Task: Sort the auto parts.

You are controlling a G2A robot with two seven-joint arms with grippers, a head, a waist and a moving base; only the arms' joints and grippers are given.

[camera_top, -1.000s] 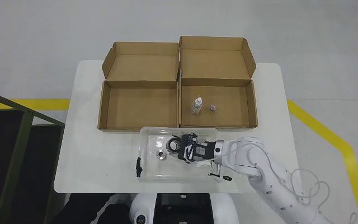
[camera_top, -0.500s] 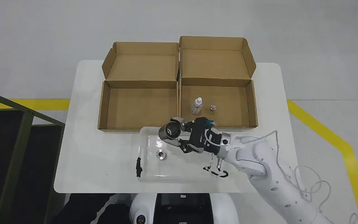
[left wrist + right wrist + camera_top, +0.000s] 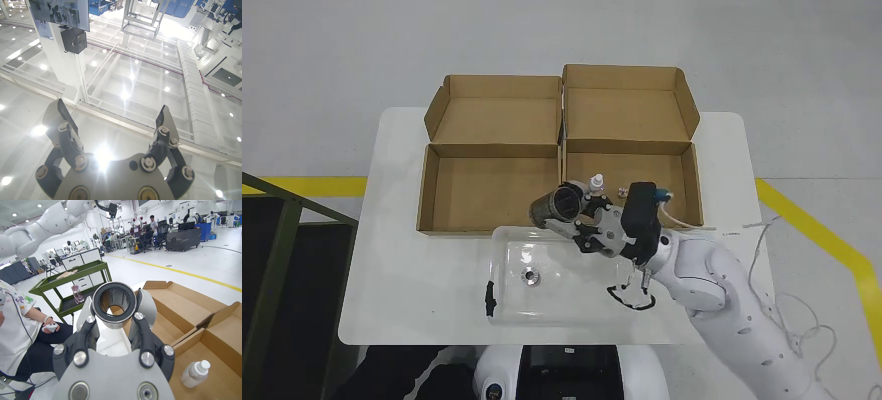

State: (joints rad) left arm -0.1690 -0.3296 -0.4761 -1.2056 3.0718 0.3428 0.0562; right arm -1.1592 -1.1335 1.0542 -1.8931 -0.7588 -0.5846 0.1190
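Your right gripper is clamped around the steel bearing sleeve, which sits between its fingers over the near right corner of the left cardboard box. Your left gripper gapes, empty.

This is a robotics lab in a large, open industrial hall. A white rounded table carrying open brown cardboard boxes stands on a pale grey glossy floor. Yellow safety stripes mark the floor at the table's 3 and 9 o'clock.

The right wrist view looks deep into the hall. It takes in desks with computer monitors, black swivel office chairs, white robots on stands, a white drawer cabinet and an olive-green metal trolley.

The left wrist view shows a high white grid ceiling with round lamps, a large dark display screen and a bare aluminium frame cage.
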